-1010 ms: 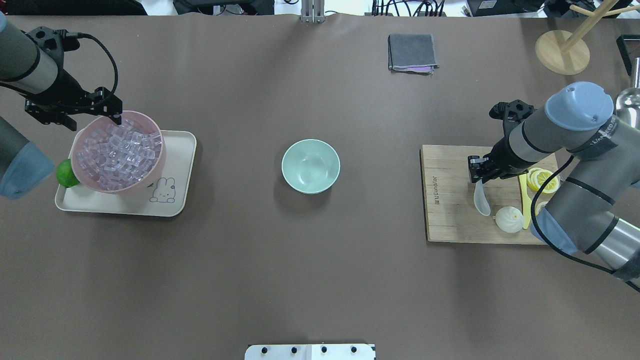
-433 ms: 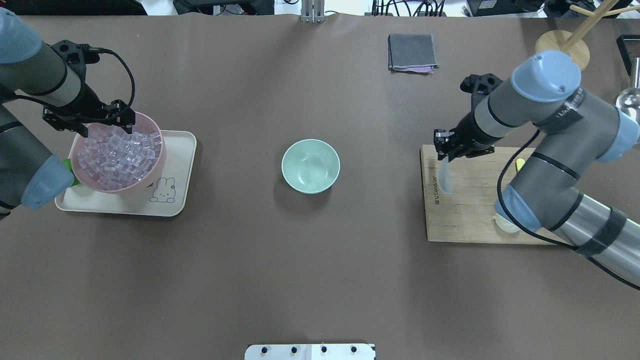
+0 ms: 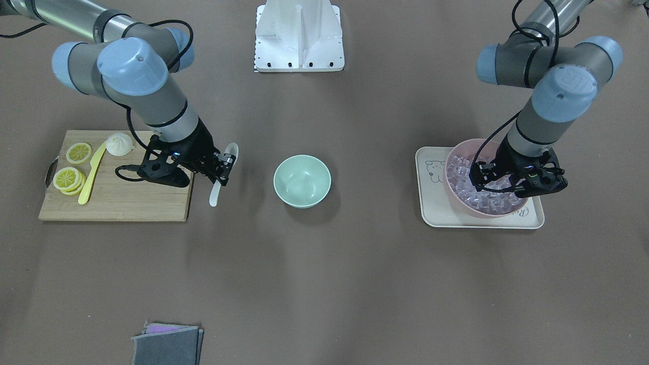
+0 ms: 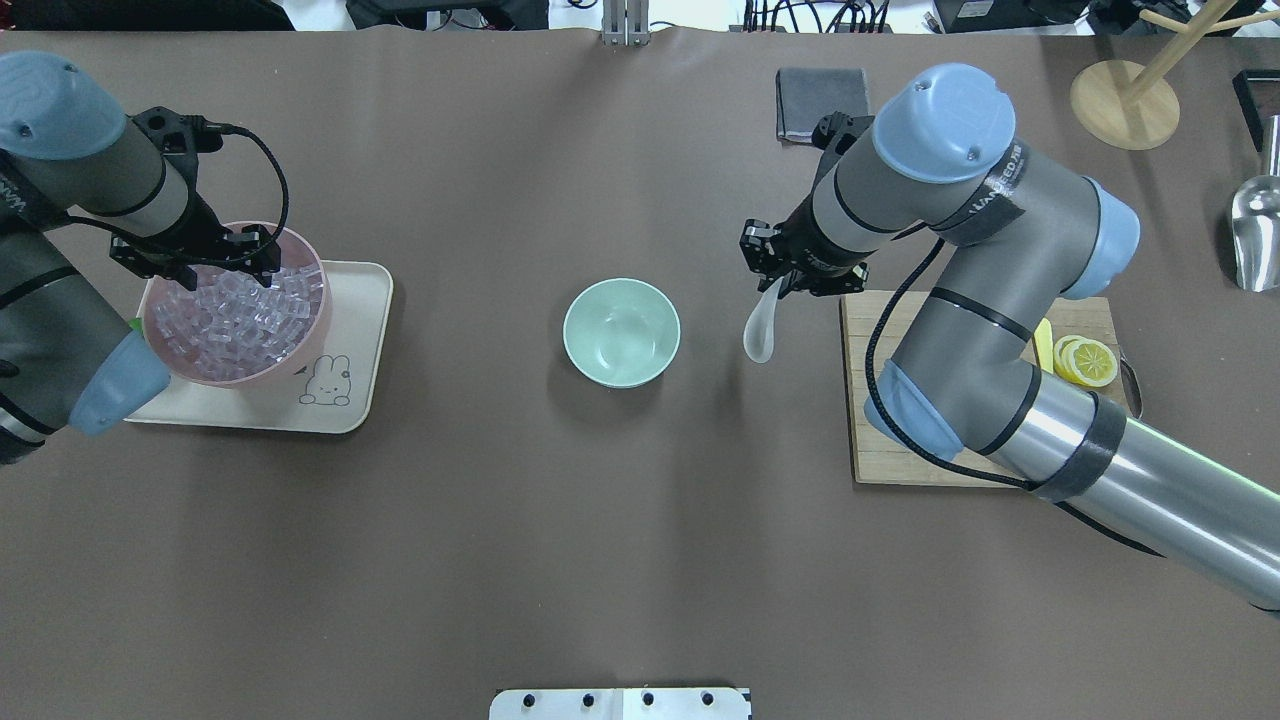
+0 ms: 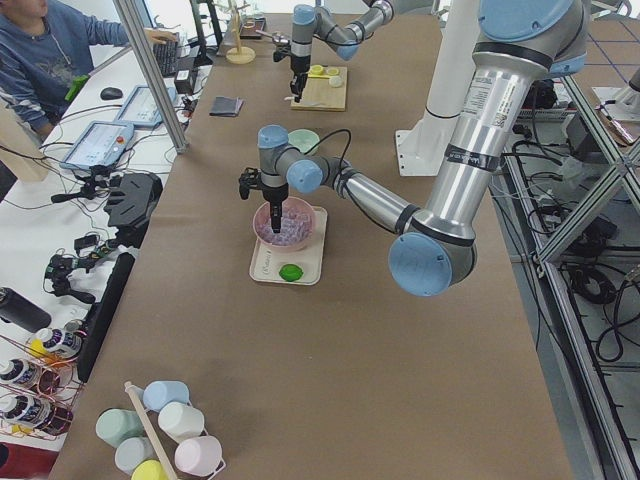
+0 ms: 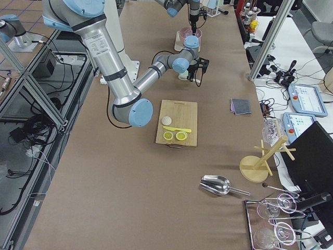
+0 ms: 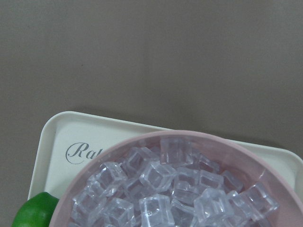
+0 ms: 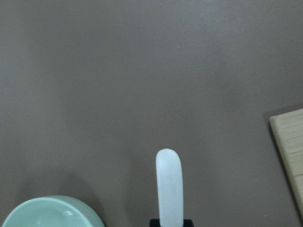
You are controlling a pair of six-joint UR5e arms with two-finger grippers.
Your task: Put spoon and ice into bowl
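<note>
A small white soup spoon (image 4: 760,333) is being gripped by its handle in the closed right gripper (image 4: 775,275), its scoop sticking out sideways over the brown table (image 4: 620,540). The spoon is being held between the wooden cutting board (image 4: 872,410) and the small pale mint-green bowl (image 4: 621,332), near the bowl's rim but apart from it. The left gripper (image 4: 230,265) is being held low over the far side of the larger pink bowl (image 4: 312,338), which is standing on a cream tray (image 4: 362,300) and is heaped with clear glassy ice cubes (image 4: 240,318). The left fingers are parted, not clamped on a cube
</note>
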